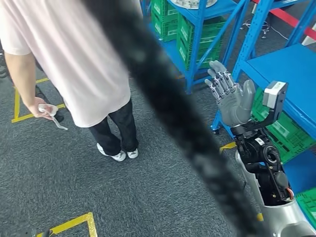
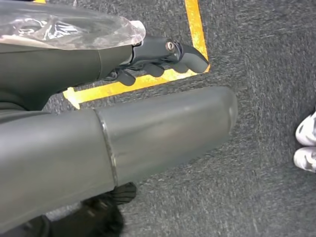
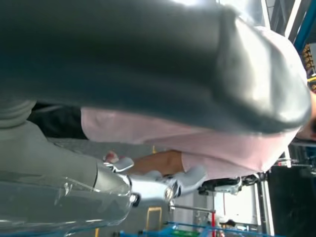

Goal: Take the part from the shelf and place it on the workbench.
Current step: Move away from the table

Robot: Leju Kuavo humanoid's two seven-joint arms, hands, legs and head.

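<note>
My right hand (image 1: pixel 231 101) is raised beside the blue shelf (image 1: pixel 291 69), fingers (image 1: pixel 219 81) spread and holding nothing, ready to reach. I cannot tell which shelf item is the part.

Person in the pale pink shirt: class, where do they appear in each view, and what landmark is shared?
Head view: person in the pale pink shirt, upper left.
Left wrist view: white shoes at the picture's edge.
Right wrist view: shirt across the picture's middle.
Landmark: yellow floor tape, head and left wrist views.
</note>
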